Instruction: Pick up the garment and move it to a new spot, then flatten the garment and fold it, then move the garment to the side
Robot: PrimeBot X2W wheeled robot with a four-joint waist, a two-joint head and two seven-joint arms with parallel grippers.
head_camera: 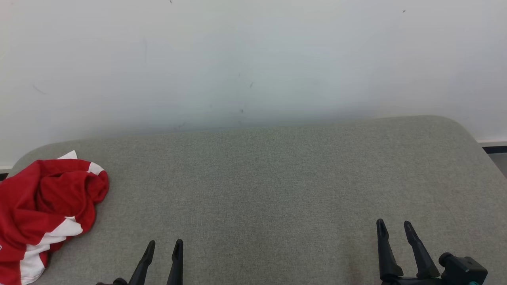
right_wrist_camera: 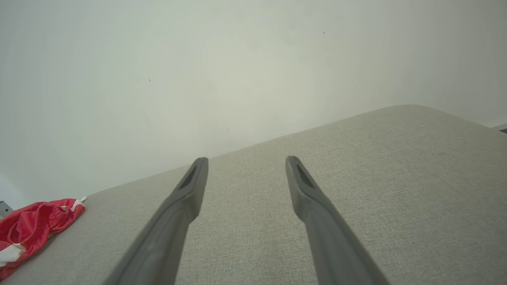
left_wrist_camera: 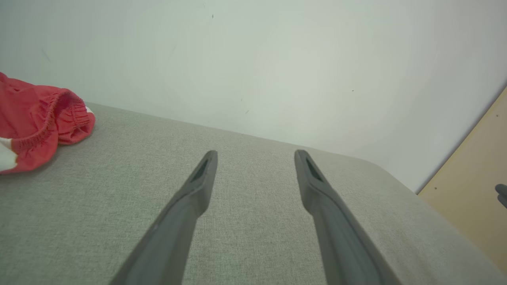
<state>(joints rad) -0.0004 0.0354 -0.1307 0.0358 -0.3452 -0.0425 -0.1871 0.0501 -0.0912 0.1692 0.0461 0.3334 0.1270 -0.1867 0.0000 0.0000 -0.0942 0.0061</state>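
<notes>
**1. State.** The left gripper (head_camera: 165,242) and the right gripper (head_camera: 394,222) both stood with their fingers apart and held nothing. Each was low over the grey upholstered surface (head_camera: 257,190) near its front edge, and the two were well apart from one another. The red-and-white garment (head_camera: 43,198) lay in a crumpled heap at the far-left end of that surface, by the rounded corner below the white wall (head_camera: 253,59). It sat to the left of the left gripper without touching it, and well apart from the right gripper.

**2. Step in hand.** Judged from this layout, no part of the task was done. The step was the first pickup.

**3. Procedure.** You needed to lead with the left arm, the nearer one.
- You needed to keep the fingers apart until they straddled a raised fold.
- The gathered elastic band, seen in the left wrist view, looked the firmest place to pinch.
- You needed to close on one ridge, not the bulk, and to lift clear before carrying toward the bare middle, which offered room for flattening.

**4. Caution.** The cloth looked thin and slack, so a shallow pinch would likely have slipped or dragged the heap. Whether the garment overhung the left edge could not be told, so you needed to approach from above.
</notes>
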